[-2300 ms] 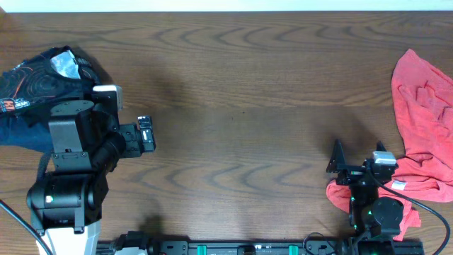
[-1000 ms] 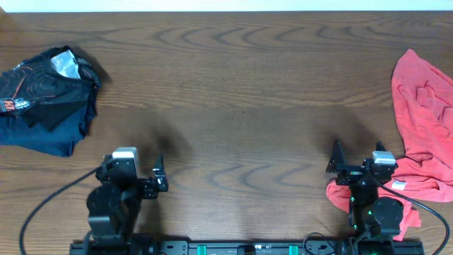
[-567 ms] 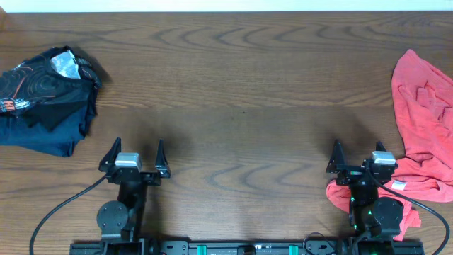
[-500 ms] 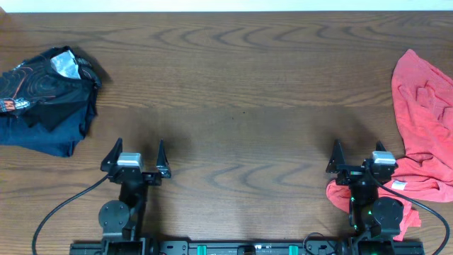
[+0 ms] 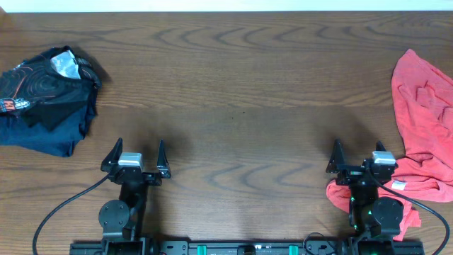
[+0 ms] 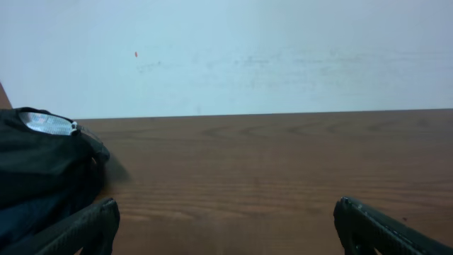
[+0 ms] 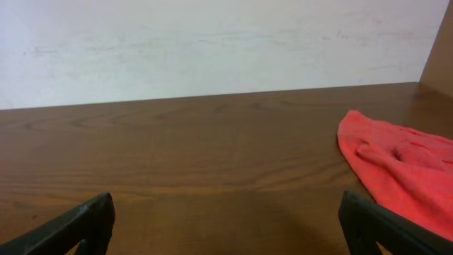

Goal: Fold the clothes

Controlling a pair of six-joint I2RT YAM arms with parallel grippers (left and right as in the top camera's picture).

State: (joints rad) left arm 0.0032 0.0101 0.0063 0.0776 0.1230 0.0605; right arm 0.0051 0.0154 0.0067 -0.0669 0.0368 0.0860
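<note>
The black jersey (image 5: 44, 99) with thin orange lines lies bunched at the table's left edge; it also shows at the left of the left wrist view (image 6: 39, 166). The coral-red shirt (image 5: 425, 120) with a white label lies crumpled at the right edge, partly under the right arm's base; it shows at the right of the right wrist view (image 7: 396, 166). My left gripper (image 5: 135, 150) is open and empty near the front edge, right of the jersey. My right gripper (image 5: 357, 150) is open and empty near the front edge, just left of the shirt.
The brown wooden table (image 5: 241, 92) stretches between the two garments. A pale wall (image 6: 248, 49) stands behind its far edge. The arm bases and cables sit along the front edge.
The left arm has drawn back from the jersey to the front edge, leaving the jersey lying at the left. Its gripper now rests open. The right arm has not moved.
</note>
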